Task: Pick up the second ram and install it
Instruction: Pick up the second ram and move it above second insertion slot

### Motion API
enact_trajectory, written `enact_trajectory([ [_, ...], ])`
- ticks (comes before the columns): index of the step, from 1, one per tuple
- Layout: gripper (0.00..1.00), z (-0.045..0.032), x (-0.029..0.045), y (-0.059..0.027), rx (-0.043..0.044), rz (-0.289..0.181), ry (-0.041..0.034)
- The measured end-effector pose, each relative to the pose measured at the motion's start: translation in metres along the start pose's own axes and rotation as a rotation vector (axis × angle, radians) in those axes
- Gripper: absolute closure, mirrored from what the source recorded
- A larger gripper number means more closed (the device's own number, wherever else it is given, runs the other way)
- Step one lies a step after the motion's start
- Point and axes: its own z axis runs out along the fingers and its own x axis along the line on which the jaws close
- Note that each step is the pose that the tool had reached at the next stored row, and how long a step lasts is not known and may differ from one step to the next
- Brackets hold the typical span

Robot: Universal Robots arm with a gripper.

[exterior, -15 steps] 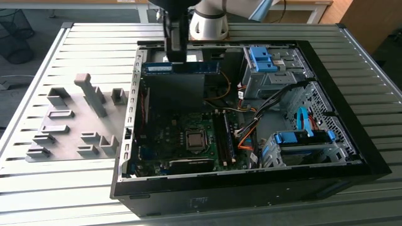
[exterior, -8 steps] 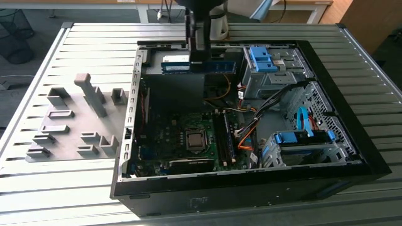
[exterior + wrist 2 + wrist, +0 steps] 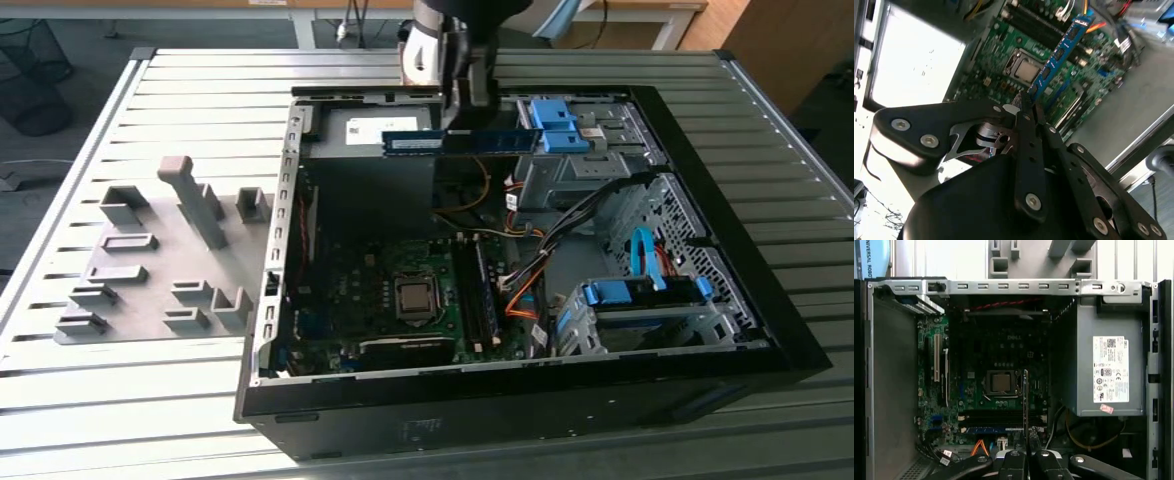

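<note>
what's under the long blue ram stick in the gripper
The green motherboard, with its square silver processor socket and dark memory slots; the ram stick covers part of those slots.

Open PC case (image 3: 534,410) on slatted table (image 3: 134,410); grey fixtures (image 3: 147,270) beside.

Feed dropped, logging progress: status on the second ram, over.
Gripper shut on second ram. Held in the air over open computer case, above motherboard, not seated. No obstruction seen beneath it.

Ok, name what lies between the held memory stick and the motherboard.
Nothing: in the second wrist view, bare air separates the memory stick from the motherboard.
</note>
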Motion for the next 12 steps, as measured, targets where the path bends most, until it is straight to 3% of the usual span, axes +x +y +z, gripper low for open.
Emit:
enact_trajectory([
  [5, 0.86, -0.0001, -0.0004, -0.0183, 0.0000, 0.000, 0.0000],
  [12, 0.86, -0.0001, -0.0004, -0.0195, 0.0000, 0.000, 0.0000],
])
